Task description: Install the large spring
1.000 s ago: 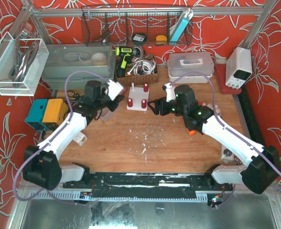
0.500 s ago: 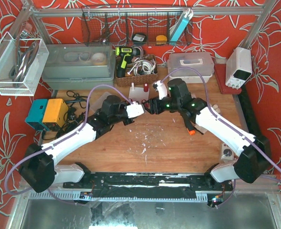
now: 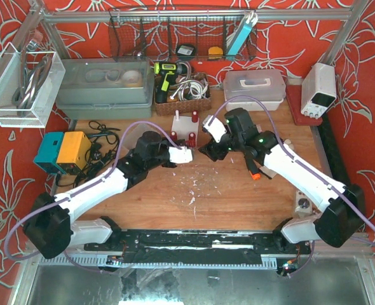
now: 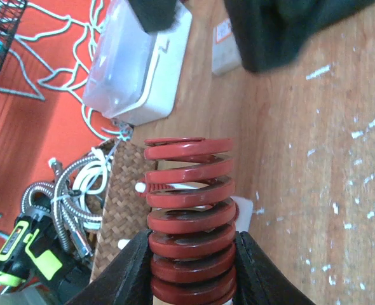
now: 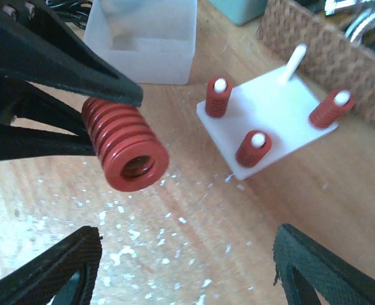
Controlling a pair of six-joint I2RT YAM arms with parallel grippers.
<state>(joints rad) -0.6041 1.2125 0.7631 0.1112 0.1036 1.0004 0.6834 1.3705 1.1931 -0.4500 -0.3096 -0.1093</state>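
Swung in toward centre, your left gripper (image 4: 190,270) is clamped on the spring (image 4: 189,210), held level near the plate (image 5: 273,121). Your right gripper (image 5: 187,267) gapes facing it. One bare peg (image 5: 293,63) waits; installing remains.

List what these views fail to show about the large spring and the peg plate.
1. Held end of the large spring: in the left wrist view it is cut off by the bottom edge and covered by the fingers of the left gripper.
2. The spring in the top view: not visible, with the white camera housing over it.
3. The peg plate in the left wrist view: mostly behind the spring.
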